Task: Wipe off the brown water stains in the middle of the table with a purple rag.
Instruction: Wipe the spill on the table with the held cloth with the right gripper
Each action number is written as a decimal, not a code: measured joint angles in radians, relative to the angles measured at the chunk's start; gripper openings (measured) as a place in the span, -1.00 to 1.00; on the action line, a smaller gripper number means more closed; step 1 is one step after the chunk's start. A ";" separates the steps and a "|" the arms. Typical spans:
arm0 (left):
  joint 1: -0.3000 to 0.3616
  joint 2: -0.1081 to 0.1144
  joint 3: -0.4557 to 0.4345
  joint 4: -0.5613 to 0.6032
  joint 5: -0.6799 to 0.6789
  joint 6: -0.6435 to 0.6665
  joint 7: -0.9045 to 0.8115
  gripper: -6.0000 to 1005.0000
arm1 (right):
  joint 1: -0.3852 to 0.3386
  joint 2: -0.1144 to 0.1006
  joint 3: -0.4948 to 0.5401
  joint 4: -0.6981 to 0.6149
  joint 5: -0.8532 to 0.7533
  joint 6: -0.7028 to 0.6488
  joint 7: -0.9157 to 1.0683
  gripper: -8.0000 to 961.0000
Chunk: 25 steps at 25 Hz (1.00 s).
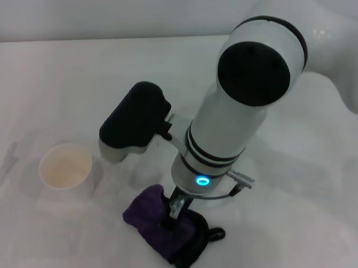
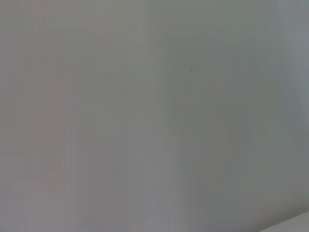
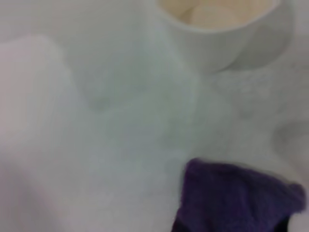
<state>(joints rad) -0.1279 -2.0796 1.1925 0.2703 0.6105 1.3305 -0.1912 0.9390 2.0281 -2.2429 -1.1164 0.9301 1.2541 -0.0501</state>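
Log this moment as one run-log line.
right gripper: on purple rag, fingers unclear | left gripper: out of view | cup: upright, left of rag | stains: none visible

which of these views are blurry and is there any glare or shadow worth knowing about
Head view: fairly sharp, soft shadows beside the white paper cup and under the fuzzy purple rag on the white matte table. Right wrist view: out of focus, the cup's and rag's edges smeared. Left wrist view: featureless grey, nothing resolvable. No strong glare.

The purple rag [image 1: 161, 226] lies bunched and rumpled near the front edge of the table [image 1: 293, 220], fuzzy, with black edging and a small black loop at its right; no brown stain shows.
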 joint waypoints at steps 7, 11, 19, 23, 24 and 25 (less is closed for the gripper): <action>0.007 0.000 -0.004 0.000 0.000 0.009 0.000 0.66 | -0.008 0.000 0.099 0.020 -0.140 0.007 0.018 -0.77; 0.007 -0.001 -0.004 0.000 0.000 0.010 0.000 0.66 | 0.018 0.000 0.106 0.092 -0.217 0.005 0.059 -0.78; 0.007 0.000 -0.004 0.000 -0.001 0.012 -0.001 0.66 | 0.020 0.000 0.102 0.071 -0.189 0.014 0.041 -0.78; 0.006 0.000 -0.004 0.000 -0.001 0.012 -0.001 0.66 | 0.016 0.000 0.063 0.019 -0.069 0.009 -0.011 -0.76; 0.005 0.000 -0.004 0.000 -0.002 0.012 -0.001 0.66 | 0.017 0.000 0.047 0.012 -0.045 0.005 -0.018 -0.76; 0.004 0.000 -0.003 0.000 -0.002 0.012 -0.001 0.66 | 0.021 0.000 0.015 0.009 0.007 -0.009 -0.035 -0.75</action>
<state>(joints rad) -0.1236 -2.0800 1.1895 0.2699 0.6089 1.3425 -0.1921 0.9604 2.0279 -2.2276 -1.1072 0.9371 1.2453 -0.0848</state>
